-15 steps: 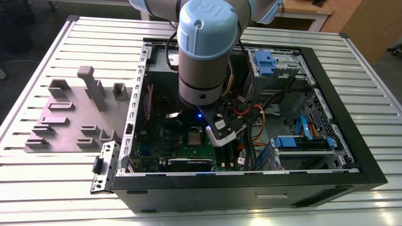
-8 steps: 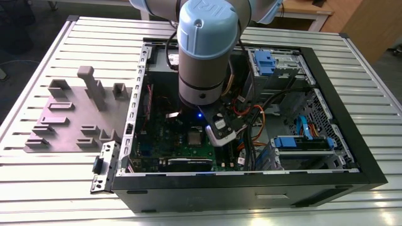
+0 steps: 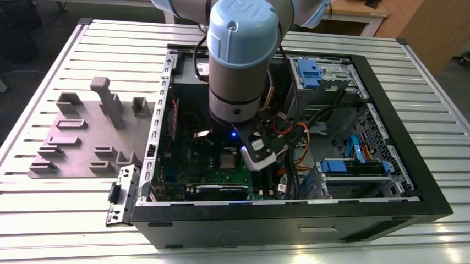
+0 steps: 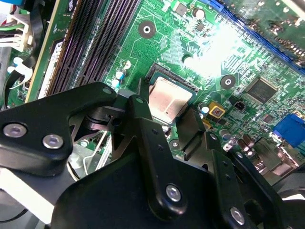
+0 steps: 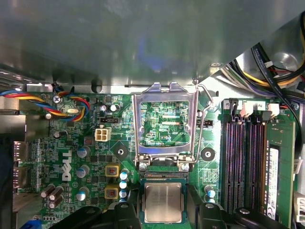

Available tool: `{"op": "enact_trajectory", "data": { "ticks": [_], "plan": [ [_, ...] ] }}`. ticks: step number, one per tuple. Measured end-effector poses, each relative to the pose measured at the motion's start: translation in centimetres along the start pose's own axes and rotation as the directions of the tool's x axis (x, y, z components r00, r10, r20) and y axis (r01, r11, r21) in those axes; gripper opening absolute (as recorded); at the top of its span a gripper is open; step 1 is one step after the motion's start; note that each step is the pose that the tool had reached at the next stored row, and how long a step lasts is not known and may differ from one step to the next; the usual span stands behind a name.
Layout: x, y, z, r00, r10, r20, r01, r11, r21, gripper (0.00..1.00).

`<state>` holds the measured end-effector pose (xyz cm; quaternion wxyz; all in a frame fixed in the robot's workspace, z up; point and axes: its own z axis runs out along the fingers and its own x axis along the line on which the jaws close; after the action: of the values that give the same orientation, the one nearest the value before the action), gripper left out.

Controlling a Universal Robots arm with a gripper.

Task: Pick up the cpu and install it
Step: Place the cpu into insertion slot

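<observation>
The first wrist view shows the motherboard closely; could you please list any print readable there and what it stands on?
The motherboard: a white brand logo, left unquoted here.
Board inside the socket frame: small white lettering, including "CPU".
The memory module: markings too small to read.
The cpu: no print can be made out on its top.

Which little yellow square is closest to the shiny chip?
In the first wrist view, the yellow square farthest from the white plug is closest to the silver chip. The other yellow square sits between it and that plug.
</observation>
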<state>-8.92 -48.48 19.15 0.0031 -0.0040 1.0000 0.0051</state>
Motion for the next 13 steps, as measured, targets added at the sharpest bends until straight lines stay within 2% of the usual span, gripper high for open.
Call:
{"op": "enact_trajectory", "data": {
  "ticks": [13],
  "plan": [
    [-0.02,0.0,0.22,1.0,0.0,-0.0001,0.0,1.0,0.0001,0.47]
  ]
}}
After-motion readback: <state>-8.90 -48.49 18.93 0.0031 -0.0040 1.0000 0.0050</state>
